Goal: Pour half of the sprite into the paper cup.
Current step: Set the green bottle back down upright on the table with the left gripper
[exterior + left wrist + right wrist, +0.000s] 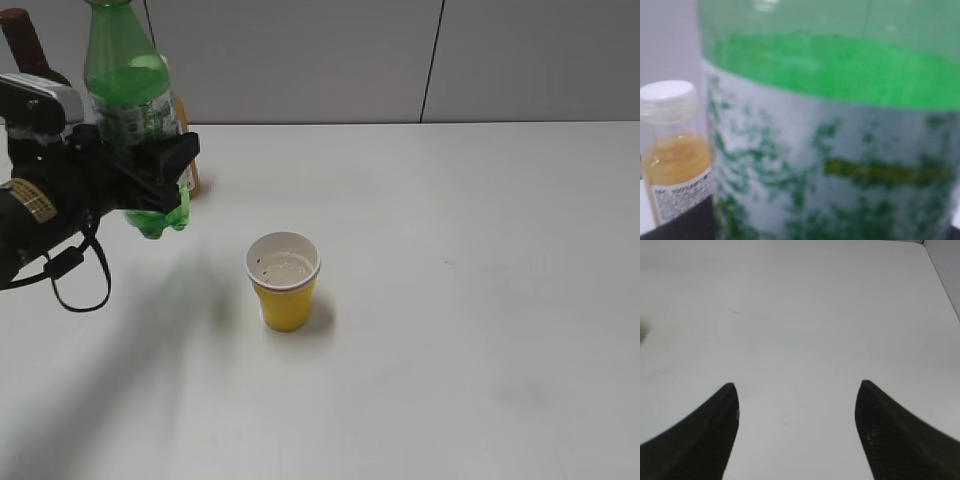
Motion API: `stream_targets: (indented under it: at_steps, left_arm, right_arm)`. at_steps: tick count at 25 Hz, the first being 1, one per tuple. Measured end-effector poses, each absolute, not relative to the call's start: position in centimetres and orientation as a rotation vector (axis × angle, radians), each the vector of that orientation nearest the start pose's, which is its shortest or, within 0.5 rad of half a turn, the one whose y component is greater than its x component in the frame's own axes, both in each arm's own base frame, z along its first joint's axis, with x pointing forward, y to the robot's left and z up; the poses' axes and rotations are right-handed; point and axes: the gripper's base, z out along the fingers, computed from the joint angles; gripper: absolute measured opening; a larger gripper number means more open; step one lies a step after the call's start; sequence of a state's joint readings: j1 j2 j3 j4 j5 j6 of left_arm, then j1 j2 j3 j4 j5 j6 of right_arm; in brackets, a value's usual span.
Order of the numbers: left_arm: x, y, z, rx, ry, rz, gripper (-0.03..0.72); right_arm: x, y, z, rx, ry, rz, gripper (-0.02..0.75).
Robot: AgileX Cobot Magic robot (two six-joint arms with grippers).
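The left gripper point(150, 170) has its black fingers point(170, 155) clamped on the sprite bottle point(130, 110), gripping it low on the label band and holding it upright in the air above the table point(480, 300), at the far left of the exterior view. The bottle's rounded green base hangs clear of the surface, just below the fingers. It is translucent green with a white-and-green speckled label, and its top runs out of the picture. In the left wrist view the sprite bottle point(840, 140) fills almost the whole frame, blurred, with a bright green stripe above the pale label.

The paper cup point(283, 280) stands upright on the table near the middle, to the right of and nearer than the bottle, apart from it. It is yellow outside and white inside, with a little liquid in the bottom.

Behind the sprite bottle stands a juice bottle point(672, 150) with a white cap and orange contents, and a dark bottle neck point(25, 40) shows at the far left edge.

The right gripper point(796, 390) hangs over bare table with its fingers spread wide, holding nothing.
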State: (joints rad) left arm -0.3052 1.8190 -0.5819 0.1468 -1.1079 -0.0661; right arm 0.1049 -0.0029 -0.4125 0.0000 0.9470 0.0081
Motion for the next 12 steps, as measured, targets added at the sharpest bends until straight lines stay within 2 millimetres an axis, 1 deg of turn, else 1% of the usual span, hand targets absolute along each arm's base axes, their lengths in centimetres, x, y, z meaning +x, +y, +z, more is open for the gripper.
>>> stream_targets:
  at_steps: [3,8,12]
  left_arm:
    - [31.9,-11.7,16.4,0.366,1.558,-0.382,0.435]
    - [34.9,-13.3,15.8,0.422,1.513,-0.411,0.435]
    - [36.7,-15.2,15.4,0.470,1.504,-0.429,0.435]
  right_arm:
    - [0.9,0.1,26.2,-0.098,2.014,0.072,0.544]
    - [0.9,0.1,26.2,-0.098,2.014,0.072,0.544]
    - [0.9,0.1,26.2,-0.098,2.014,0.072,0.544]
